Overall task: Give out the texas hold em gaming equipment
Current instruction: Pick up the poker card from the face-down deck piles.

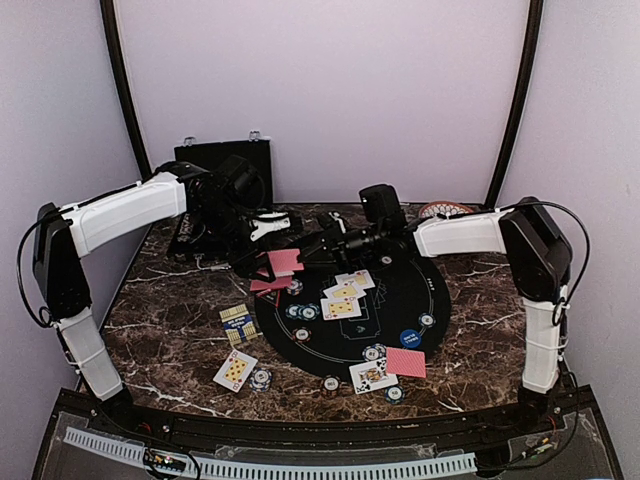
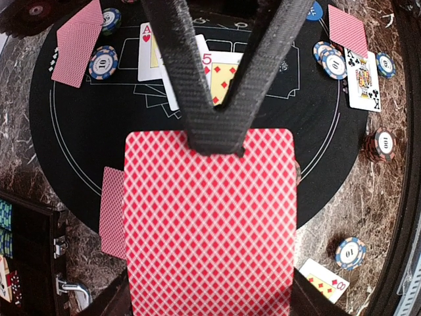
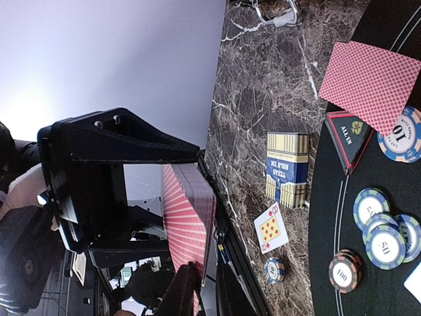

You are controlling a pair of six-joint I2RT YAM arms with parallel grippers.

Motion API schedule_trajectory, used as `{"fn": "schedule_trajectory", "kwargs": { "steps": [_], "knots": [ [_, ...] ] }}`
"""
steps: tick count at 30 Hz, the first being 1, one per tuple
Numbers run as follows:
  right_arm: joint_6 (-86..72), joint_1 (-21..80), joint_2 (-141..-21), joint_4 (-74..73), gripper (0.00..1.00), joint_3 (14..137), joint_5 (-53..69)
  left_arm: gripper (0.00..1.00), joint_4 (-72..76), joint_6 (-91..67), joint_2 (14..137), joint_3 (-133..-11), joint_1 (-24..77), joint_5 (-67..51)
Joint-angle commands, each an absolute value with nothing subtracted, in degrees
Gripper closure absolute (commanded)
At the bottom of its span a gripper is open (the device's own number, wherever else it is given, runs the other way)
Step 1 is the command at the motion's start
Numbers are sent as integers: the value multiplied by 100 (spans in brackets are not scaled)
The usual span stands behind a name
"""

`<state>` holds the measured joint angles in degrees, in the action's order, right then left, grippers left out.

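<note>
The left end effector [image 2: 214,135] is partly open. Its two fingers grip the opposite side edges of the held deck [image 2: 210,230], a deck of red-backed playing cards carried clear of the surface at the far left rim of the round black mat [image 1: 400,290]. The right end effector [image 3: 205,295] is positioned at another edge of the same deck, with one finger on each side and only a narrow gap between them. Whether its pads contact the deck cannot be determined. The remaining equipment lies on the marble worktop [image 1: 180,330] and the mat. Several face-up cards [image 1: 345,295] overlap near the mat centre, with poker chips [image 1: 303,312] just to their left. A blue button disc [image 1: 411,338] sits toward the near right. A face-down card [image 1: 406,362] lies touching a face-up king [image 1: 372,377] at the near rim. A card box [image 1: 238,322] lies off the mat to the left. A black case [image 1: 225,160] stands open at the far left.
</note>
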<state>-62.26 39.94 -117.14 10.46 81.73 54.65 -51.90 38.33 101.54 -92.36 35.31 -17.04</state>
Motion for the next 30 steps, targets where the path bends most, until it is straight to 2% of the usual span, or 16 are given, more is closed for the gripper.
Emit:
{"fn": "schedule_trajectory", "kwargs": {
  "steps": [1,7,9,11,15,21,30],
  "knots": [
    [-6632,3907,-11373,1650,89,7916,5562,100,-5111,3909,9879,-9147,3521,-1690],
    [-7393,3902,-11391,2705,90,7604,5706,100,-5087,3912,9888,-9136,3530,-1643],
    [-7512,3911,-11435,2873,84,7564,5731,100,-5073,3920,9892,-9140,3525,-1648],
    [-7505,3916,-11480,2859,74,7559,5743,100,-5079,3912,9890,-9141,3524,-1651],
    [-7385,3928,-11551,2722,66,7541,5756,100,-5102,3911,9888,-9141,3524,-1659],
    [-7457,4017,-11681,2809,66,7632,5842,100,-5083,3909,9873,-9141,3526,-1656],
    [-7551,4112,-11792,2919,75,7728,5923,100,-5067,3911,9881,-9136,3522,-1659]
  ]
}}
